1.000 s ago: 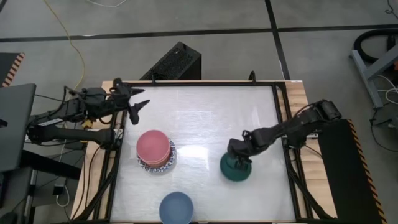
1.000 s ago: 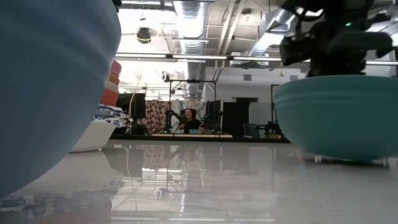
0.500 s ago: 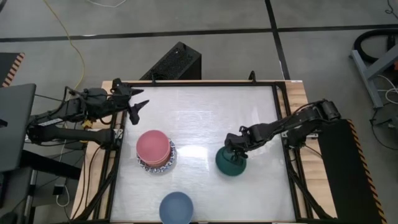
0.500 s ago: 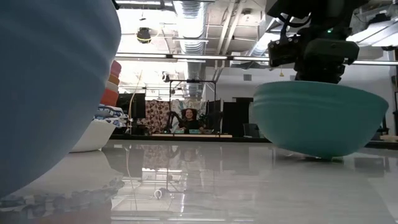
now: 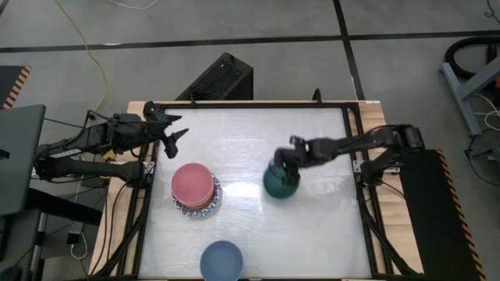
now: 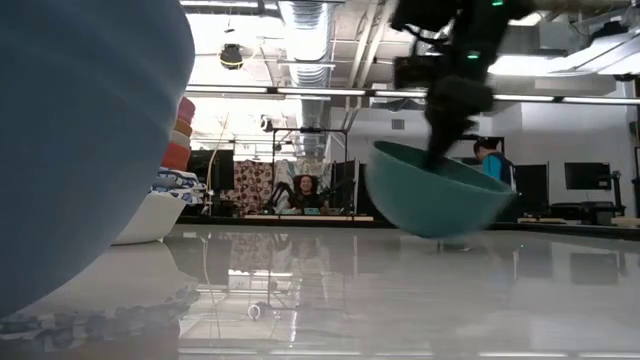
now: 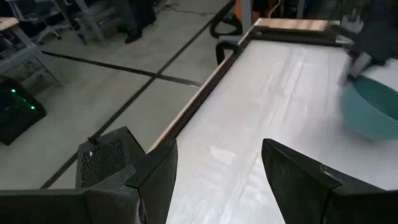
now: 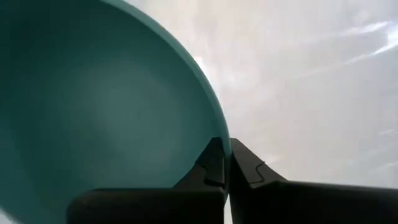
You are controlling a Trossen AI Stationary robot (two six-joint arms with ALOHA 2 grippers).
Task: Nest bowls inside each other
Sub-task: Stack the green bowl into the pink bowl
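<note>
A dark green bowl (image 5: 279, 183) hangs tilted just above the table's middle, with my right gripper (image 5: 290, 162) shut on its rim; the low view shows that bowl (image 6: 440, 195) with its rim slanting. A stack of bowls (image 5: 195, 190) with a pink one on top rests on its base left of centre. A blue bowl (image 5: 221, 260) sits at the near edge and fills the left of the low view as a blue wall (image 6: 80, 130). My left gripper (image 5: 173, 133) hovers open at the far left, holding nothing. My right gripper pinches the green bowl's rim (image 8: 216, 127) between its two fingers, one finger (image 8: 211, 163) inside the bowl and one (image 8: 245, 165) outside. The fingers slant down from the table's right side. The bowl hangs tilted below them, apparently clear of the table.
The white tabletop (image 5: 250, 133) is framed by a dark rail (image 5: 350, 133). Open surface lies between the green bowl and the stack. A black box (image 5: 219, 78) stands on the floor beyond the far edge. People show in the room behind the table in the low view.
My right gripper has swung toward the table's far edge and left, rising a little and rolling, still shut on the green bowl. The bowl has come off the table, tipped over to a slant, and moved closer to the stack.
</note>
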